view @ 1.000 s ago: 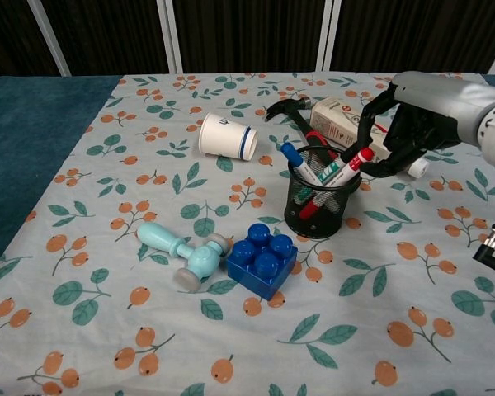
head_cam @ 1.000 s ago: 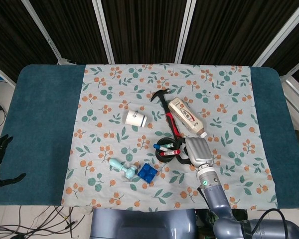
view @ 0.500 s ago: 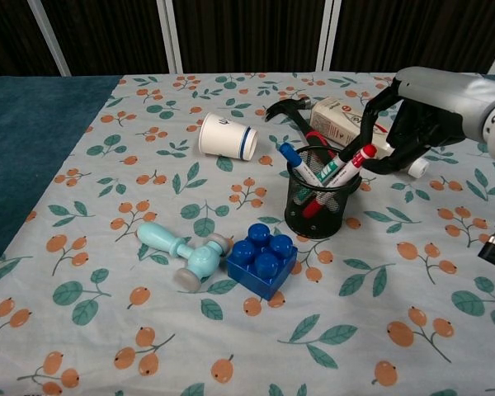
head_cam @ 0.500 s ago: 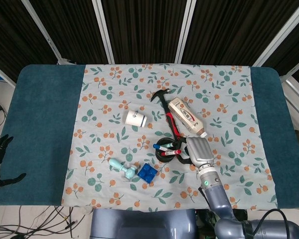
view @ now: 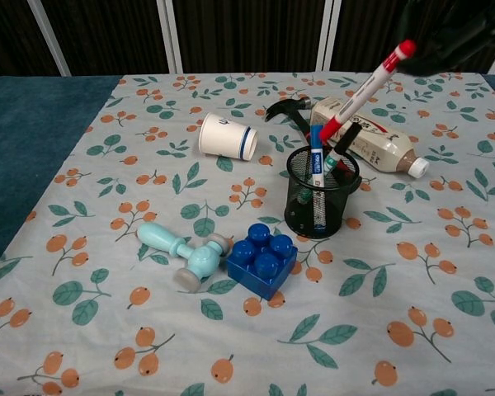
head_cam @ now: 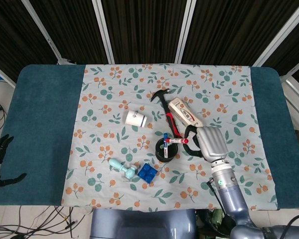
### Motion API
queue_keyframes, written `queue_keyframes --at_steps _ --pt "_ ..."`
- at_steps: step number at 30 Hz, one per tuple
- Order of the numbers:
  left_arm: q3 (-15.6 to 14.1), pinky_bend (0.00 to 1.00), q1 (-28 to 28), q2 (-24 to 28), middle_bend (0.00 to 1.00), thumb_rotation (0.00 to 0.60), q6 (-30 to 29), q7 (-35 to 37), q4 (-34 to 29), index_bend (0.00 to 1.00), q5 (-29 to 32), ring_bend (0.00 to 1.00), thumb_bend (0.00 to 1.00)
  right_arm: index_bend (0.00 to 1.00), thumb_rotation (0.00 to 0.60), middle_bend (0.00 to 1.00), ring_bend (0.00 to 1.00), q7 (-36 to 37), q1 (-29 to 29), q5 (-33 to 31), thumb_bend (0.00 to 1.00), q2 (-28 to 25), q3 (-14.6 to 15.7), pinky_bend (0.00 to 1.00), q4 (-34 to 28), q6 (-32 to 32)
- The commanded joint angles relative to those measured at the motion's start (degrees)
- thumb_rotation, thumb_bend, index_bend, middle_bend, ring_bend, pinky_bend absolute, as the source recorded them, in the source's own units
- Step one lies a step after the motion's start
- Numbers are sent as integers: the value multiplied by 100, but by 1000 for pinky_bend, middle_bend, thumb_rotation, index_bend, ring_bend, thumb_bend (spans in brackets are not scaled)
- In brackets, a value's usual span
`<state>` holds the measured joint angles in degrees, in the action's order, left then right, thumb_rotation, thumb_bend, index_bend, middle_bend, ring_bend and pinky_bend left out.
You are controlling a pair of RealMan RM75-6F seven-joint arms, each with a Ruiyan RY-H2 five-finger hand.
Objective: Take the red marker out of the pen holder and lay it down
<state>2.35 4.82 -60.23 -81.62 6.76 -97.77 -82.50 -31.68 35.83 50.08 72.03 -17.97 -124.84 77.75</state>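
Red marker [view: 366,91] — lifted clear of pen holder [view: 320,194], right hand [head_cam: 209,143] gripping

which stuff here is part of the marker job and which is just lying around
Job: red marker, held by the right robot hand; pen holder.

Lying about: paper cup, toy hammer, blue brick, bottle, black claw hammer, blue marker.

The head view looks almost straight down from high above, taking in the whole table [head_cam: 40,124]. The chest view sits low and close, facing forward across the cloth [view: 91,206]. Both share the holder [head_cam: 166,150] left of the right hand [head_cam: 209,143].
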Motion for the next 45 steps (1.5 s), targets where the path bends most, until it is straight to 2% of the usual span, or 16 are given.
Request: queue_keyframes --at_steps 1,4,9,15,21,26,29,31,34,39,41,42,44,45 --pt "-4 0 -1 -1 0 600 -5 0 -2 0 -10 0 0 678 600 1000 1000 271 -173 -6 457 -454 -229 1000 -212 104" --pt "-7 0 -3 -6 0 600 -17 -7 0 0 -28 0 0 678 600 1000 1000 535 -334 -38 458 -713 -221 1000 -185 75" --pt "-16 0 0 -15 0 600 -22 -48 -12 0 -49 0 0 678 600 1000 1000 983 -655 90 457 -856 129 1000 100 -83" --pt "-22 0 -1 -30 0 600 -38 -101 -24 0 -67 0 0 677 600 1000 995 1386 -921 279 457 -613 603 1000 602 -303" --pt "-17 0 -3 -34 0 600 -41 -118 -37 0 -49 0 0 677 600 1000 994 1454 -957 285 454 -311 739 1000 958 -399" --pt "-13 0 0 -31 0 600 -17 -89 -15 0 -16 0 0 670 600 1000 991 1395 -970 275 401 -174 764 1000 1065 -386" --pt "-10 0 2 -27 0 600 -8 -70 -11 0 -7 0 0 577 600 999 985 1318 -980 224 338 -141 792 1000 1119 -393" --pt "-11 0 4 -24 0 600 -1 -63 -8 0 -6 0 0 451 600 994 978 1270 -987 186 292 -133 807 1000 1148 -394" --pt "-12 0 5 -23 0 600 -1 -62 -8 0 -12 0 0 317 600 989 970 1294 -1023 173 262 -163 806 1000 1170 -392" --pt "-17 0 7 -20 0 600 4 -67 -8 0 -17 0 0 175 600 969 947 1411 -1167 303 239 -403 860 980 1202 -370" --pt "-21 0 9 -21 0 600 5 -75 -9 0 -25 0 0 136 600 918 897 1529 -1267 424 235 -567 909 932 1158 -363" --pt "-23 0 9 -20 0 600 3 -79 -10 0 -29 0 0 116 600 846 836 1606 -1323 512 234 -644 940 876 1136 -354" --pt "-25 0 7 -20 0 600 -4 -83 -11 0 -38 0 0 70 600 649 662 1781 -1477 794 234 -842 1074 738 1106 -338" --pt "-25 0 6 -19 0 600 -6 -83 -11 0 -39 0 0 39 600 516 529 1868 -1554 947 234 -928 1146 635 1103 -321"
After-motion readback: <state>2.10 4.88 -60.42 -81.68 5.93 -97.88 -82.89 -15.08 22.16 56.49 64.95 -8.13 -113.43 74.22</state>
